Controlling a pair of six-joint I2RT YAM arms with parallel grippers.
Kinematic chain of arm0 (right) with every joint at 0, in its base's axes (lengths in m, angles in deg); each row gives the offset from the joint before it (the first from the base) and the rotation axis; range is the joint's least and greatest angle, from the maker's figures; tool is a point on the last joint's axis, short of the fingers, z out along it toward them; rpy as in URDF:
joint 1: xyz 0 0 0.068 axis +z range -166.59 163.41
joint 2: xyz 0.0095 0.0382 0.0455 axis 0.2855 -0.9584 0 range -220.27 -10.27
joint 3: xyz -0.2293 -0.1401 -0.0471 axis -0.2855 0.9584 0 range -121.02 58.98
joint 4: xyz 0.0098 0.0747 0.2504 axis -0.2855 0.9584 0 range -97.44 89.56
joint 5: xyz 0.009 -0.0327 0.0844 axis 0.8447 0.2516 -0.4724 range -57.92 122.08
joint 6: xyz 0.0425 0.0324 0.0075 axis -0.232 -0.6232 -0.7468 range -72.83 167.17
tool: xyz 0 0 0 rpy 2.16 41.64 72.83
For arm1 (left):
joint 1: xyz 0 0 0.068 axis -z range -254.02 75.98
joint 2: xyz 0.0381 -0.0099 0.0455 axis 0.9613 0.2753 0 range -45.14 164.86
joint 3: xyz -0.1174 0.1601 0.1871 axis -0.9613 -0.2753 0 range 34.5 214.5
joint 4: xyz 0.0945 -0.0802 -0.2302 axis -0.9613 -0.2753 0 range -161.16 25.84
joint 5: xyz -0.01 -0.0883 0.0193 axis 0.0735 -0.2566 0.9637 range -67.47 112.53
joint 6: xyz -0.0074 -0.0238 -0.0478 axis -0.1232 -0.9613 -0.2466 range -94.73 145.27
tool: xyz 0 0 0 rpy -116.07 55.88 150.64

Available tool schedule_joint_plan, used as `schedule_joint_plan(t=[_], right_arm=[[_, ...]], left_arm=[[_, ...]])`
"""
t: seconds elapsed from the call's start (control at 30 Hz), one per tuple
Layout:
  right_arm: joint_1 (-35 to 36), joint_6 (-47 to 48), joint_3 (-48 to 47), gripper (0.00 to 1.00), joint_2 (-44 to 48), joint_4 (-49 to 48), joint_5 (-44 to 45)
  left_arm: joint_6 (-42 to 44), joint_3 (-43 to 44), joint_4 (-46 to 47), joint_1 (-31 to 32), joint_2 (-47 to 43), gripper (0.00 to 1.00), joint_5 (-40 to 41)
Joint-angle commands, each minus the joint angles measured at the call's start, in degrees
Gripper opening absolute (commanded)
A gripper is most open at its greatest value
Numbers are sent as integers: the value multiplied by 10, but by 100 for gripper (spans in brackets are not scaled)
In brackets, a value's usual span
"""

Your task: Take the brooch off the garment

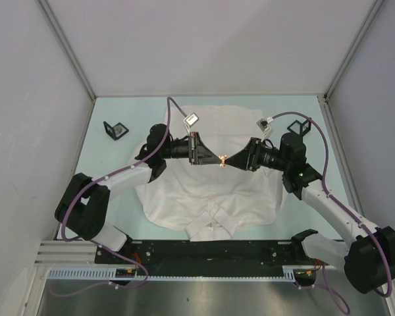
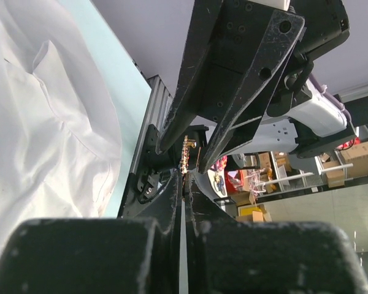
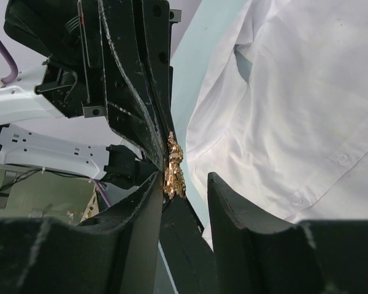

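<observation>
The white garment (image 1: 210, 197) lies flat on the table, with the collar toward the near edge; it also shows in the wrist views (image 2: 49, 135) (image 3: 294, 110). Above its middle, both grippers meet tip to tip in the air. My left gripper (image 1: 214, 158) (image 2: 185, 177) is shut on a small gold brooch (image 1: 221, 158) (image 2: 187, 156) (image 3: 173, 168), which sticks out past its tips, clear of the fabric. My right gripper (image 1: 229, 160) (image 3: 184, 180) is open, its jaws standing either side of the brooch. The brooch lies close against the right gripper's left finger (image 3: 144, 208).
A small black stand (image 1: 116, 130) sits at the back left, and another one (image 1: 301, 125) at the back right. Grey enclosure walls close off the back and sides. A metal rail (image 1: 184, 273) runs along the near edge by the arm bases.
</observation>
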Motion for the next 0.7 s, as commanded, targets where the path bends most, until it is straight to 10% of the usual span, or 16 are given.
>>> schedule_joint_plan(t=[0.0,0.67], right_arm=[[3,-16,1,40,10,-47,-6],[15,-21,1,26,-12,-65,-7]], left_arm=[[-20,-9,59,-11,4,0,-13],[-35,-19,82,-12,4,0,-16]])
